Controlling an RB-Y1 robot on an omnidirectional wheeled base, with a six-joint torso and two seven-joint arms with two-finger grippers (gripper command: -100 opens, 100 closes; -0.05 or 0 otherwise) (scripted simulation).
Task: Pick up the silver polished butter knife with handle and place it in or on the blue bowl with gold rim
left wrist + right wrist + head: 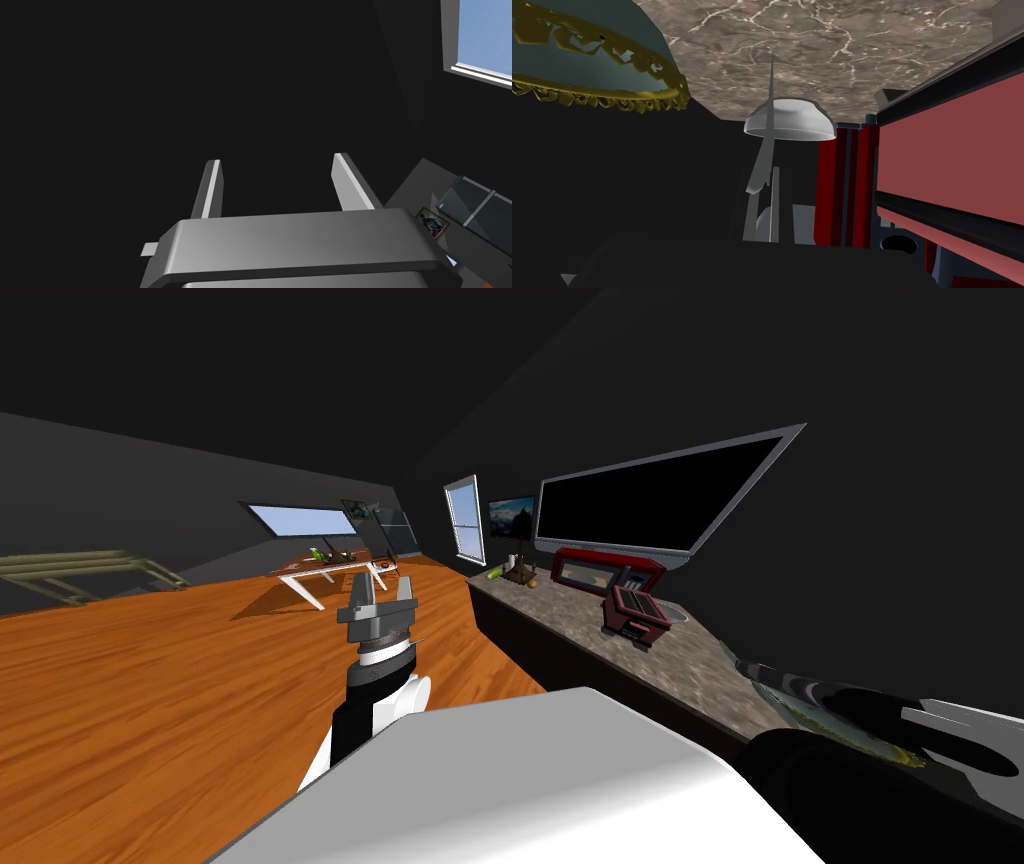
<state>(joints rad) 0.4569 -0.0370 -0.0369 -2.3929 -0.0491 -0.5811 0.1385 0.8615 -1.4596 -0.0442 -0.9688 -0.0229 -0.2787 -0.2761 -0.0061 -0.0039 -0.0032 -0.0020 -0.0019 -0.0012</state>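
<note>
My right gripper [764,197] is shut on the thin silver butter knife [769,125], whose blade sticks out past the fingers over the marbled counter [812,40]. Close beside the knife, apart from it, is the blue bowl [587,65] with its gold rim. In the head view that bowl [800,713] sits on the counter's near end under my dark right arm. My left gripper [380,593] is raised over the floor, its fingers [345,185] open and holding nothing.
A white bowl [789,120] stands beyond the knife tip, and a red appliance [947,150] is close beside my right hand. One more red appliance sits further along the counter [580,623]. Wooden floor [150,688] and a white table [330,573] lie to the left.
</note>
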